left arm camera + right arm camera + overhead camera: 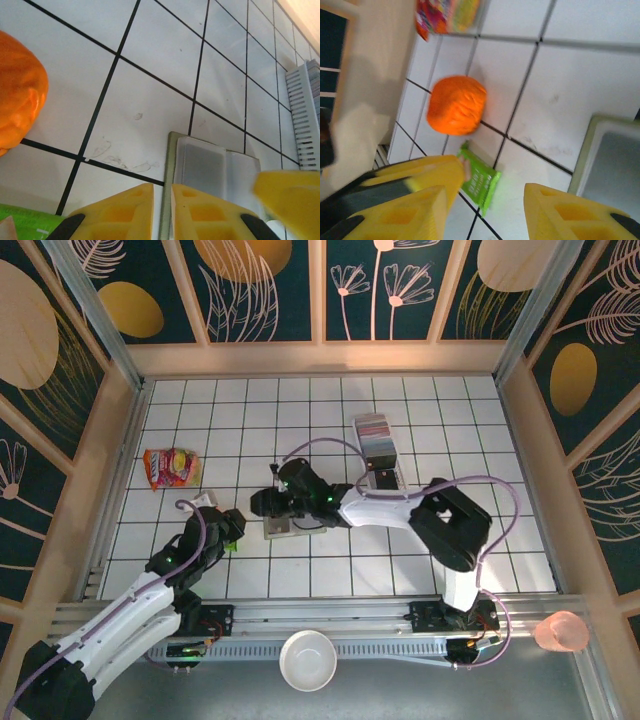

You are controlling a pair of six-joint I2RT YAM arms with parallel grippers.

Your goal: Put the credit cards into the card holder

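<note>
Right tool [262, 502] hovers just left of card holder [279, 527].

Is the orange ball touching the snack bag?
Apart. The right wrist view shows white tile between the orange ball and the snack bag.

Orange ball [456, 105] beside snack packet [171, 467]; white bowl [306, 660], pink cup [562, 631].

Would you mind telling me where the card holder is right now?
The card holder lies open on the tiled table near the middle of the top view, just under the right gripper and right of the left gripper.
</note>
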